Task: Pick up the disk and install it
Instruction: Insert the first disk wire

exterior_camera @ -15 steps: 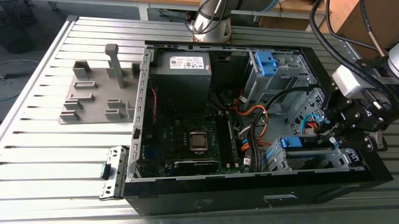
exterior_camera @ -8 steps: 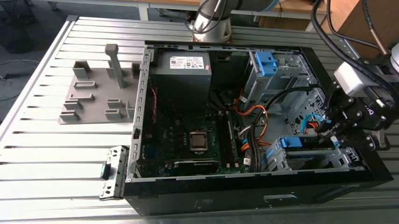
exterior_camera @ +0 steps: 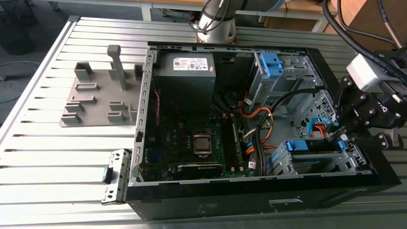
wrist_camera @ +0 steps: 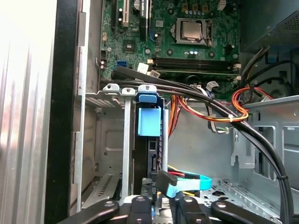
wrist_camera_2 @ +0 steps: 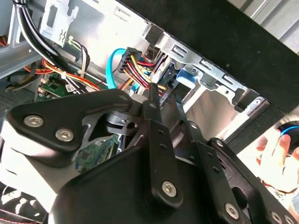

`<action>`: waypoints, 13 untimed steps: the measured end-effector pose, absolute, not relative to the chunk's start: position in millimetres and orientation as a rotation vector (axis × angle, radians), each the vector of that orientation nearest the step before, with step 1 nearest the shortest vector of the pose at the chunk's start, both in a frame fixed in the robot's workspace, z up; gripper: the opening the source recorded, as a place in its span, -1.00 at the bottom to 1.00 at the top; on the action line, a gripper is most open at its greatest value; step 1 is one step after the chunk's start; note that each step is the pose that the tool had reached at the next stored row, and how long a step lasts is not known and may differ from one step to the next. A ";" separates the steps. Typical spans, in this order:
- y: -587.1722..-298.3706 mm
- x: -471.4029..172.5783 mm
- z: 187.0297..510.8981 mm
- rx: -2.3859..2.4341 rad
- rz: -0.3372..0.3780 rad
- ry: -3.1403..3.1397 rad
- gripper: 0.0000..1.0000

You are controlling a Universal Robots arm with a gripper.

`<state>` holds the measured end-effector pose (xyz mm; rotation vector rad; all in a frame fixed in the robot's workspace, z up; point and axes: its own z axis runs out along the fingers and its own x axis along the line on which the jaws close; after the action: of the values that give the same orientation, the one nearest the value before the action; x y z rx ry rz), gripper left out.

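Where the open case's (exterior_camera: 190,210) near corner lies at the exterior view's right, the disk (wrist_camera: 148,122) stands on edge in the drive cage (exterior_camera: 351,161), the gripper (exterior_camera: 345,136) close beside.
The gripper is part open; a blue cable (wrist_camera: 189,183) lies by it.

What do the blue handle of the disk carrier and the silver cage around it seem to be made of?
The blue handle looks like moulded plastic: matt, evenly coloured, with rounded edges. The silver cage is probably bare sheet metal, perhaps steel: thin, folded, with punched openings and a dull shine.
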<state>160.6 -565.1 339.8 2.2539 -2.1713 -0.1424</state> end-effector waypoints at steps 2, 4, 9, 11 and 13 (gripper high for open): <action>-565.1 162.3 338.8 2.254 -0.156 -2.171 -0.56; -565.1 166.5 337.2 2.251 -0.169 -2.168 -0.69; -565.0 176.8 336.0 2.244 -0.185 -2.163 -0.79; -565.1 177.3 340.2 2.244 -0.185 -2.163 -0.79; -565.0 178.0 345.2 2.244 -0.185 -2.163 -0.79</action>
<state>178.0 -565.0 345.2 2.2438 -2.1626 -0.1854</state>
